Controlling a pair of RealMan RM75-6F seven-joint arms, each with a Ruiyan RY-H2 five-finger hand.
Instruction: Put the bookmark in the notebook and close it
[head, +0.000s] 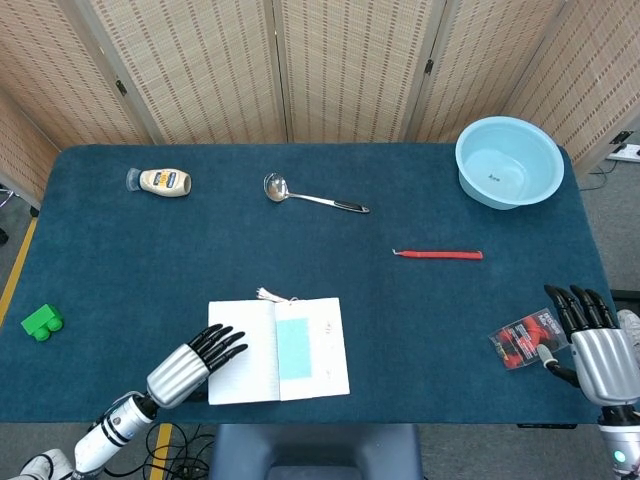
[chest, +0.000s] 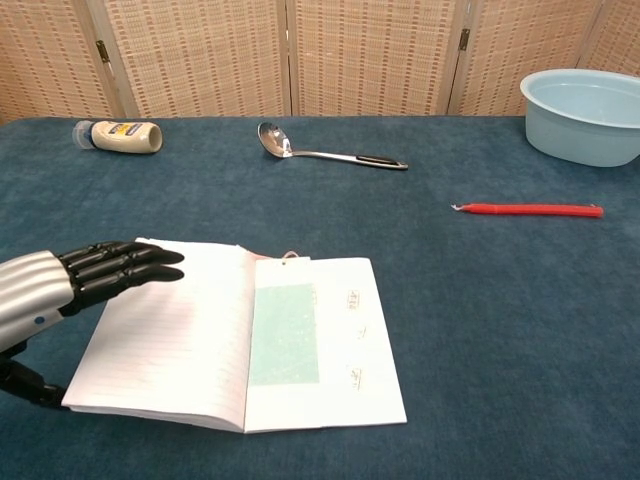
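The white notebook (head: 245, 352) (chest: 175, 330) lies open near the table's front edge. A pale teal bookmark (head: 293, 348) (chest: 284, 333) lies flat on its right page beside the spine. The bookmark's pink tassel (head: 268, 294) sticks out past the notebook's top edge. My left hand (head: 195, 365) (chest: 70, 285) has its thumb at the outer edge and its fingers stretched out above the left page, which stands slightly raised off the table. It holds nothing. My right hand (head: 590, 340) hovers at the front right corner with its fingers extended, far from the notebook.
A red and black packet (head: 518, 342) lies just left of my right hand. A red stick (head: 438, 254) (chest: 528, 209), a ladle (head: 312, 197) (chest: 325, 150), a mayonnaise bottle (head: 165, 181) (chest: 120, 135) and a light blue basin (head: 509, 162) (chest: 585, 115) lie further back. A green block (head: 42, 322) sits at the left edge.
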